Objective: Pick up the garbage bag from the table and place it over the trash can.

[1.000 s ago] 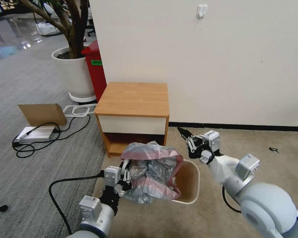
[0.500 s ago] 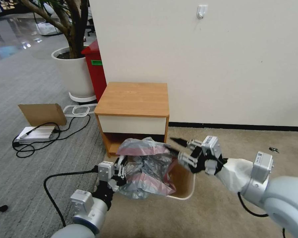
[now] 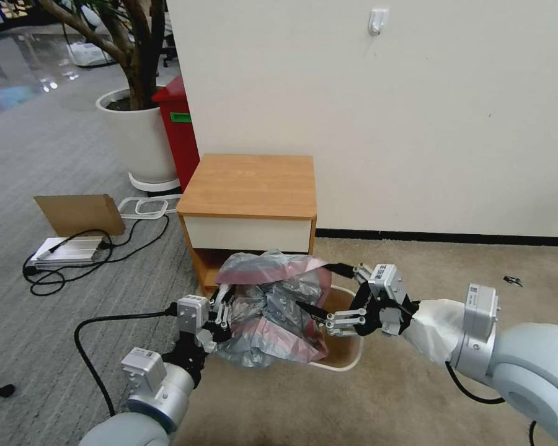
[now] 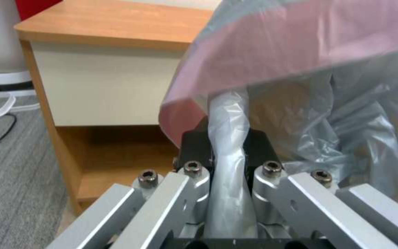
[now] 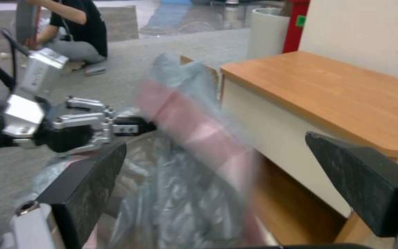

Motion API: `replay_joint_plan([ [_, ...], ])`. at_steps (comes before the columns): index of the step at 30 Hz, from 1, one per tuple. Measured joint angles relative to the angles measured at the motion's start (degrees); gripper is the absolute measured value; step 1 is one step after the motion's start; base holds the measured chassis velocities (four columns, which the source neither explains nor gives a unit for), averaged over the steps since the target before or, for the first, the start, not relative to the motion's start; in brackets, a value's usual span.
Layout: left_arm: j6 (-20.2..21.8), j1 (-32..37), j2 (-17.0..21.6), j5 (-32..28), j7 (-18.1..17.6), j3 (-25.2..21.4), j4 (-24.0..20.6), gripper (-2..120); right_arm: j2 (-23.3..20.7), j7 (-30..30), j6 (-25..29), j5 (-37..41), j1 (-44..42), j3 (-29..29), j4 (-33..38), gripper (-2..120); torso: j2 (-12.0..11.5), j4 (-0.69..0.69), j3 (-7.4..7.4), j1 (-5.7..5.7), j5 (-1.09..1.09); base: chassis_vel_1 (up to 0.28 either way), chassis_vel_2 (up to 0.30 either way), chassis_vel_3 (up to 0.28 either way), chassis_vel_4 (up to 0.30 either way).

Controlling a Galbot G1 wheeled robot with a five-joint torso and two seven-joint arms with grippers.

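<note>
Your left pincer (image 3: 220,316) pinches the garbage bag (image 3: 273,310), bunched over the trash can (image 3: 344,356) before the worktop (image 3: 251,186); your right pincer (image 3: 322,288) stands spread at the bag's rim.

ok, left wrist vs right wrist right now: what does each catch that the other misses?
Left wrist: a twisted strand of the bag pinched between the left gripper's jaws.

Right wrist: the right gripper with jaws wide apart around the bag's edge, and the left gripper from outside.

Both: pink-banded bag, table.
</note>
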Motion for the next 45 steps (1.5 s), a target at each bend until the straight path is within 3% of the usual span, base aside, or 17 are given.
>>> replay_joint_plan([
  [14,0.05,0.5,-0.96,0.17,0.14,0.52,-0.69,7,-0.19,0.14,0.44,0.18,2.54,-2.23,-3.73,96,0.0,0.0,0.0,0.0,0.0,0.0,0.0,0.0,0.0],
  [20,0.18,0.55,-0.97,0.17,0.24,1.21,-1.11,7,0.72,-0.06,0.4,-0.05,2.91,-2.66,-4.07,77,0.0,0.0,0.0,0.0,0.0,0.0,0.0,0.0,0.0],
  [24,0.25,0.47,-0.99,0.16,0.27,1.74,-1.12,7,1.76,-0.08,0.39,-0.39,2.66,-2.92,-3.33,58,0.0,0.0,0.0,0.0,0.0,0.0,0.0,0.0,0.0],
  [28,0.26,0.47,-1.0,0.16,0.27,1.81,-1.11,7,1.98,-0.17,0.34,-1.03,2.34,-3.02,-2.58,48,0.0,0.0,0.0,0.0,0.0,0.0,0.0,0.0,0.0],
  [35,0.34,0.34,-1.01,0.16,0.27,1.82,-1.34,7,2.05,-0.14,0.1,-1.57,2.38,-3.3,-1.63,17,0.0,0.0,0.0,0.0,0.0,0.0,0.0,0.0,0.0],
  [41,0.38,0.36,-1.15,0.16,0.28,1.98,-1.4,7,1.81,0.23,0.09,-1.2,2.99,-3.09,-1.34,0,0.0,0.0,0.0,0.0,0.0,0.0,0.0,0.0,0.0],
  [45,0.39,0.43,-1.31,0.35,0.51,2.43,-1.4,7,1.12,2.52,-0.37,1.45,5.43,-3.02,-1.45,0,0.0,0.0,0.0,0.0,0.0,0.0,0.0,0.0,0.0],
])
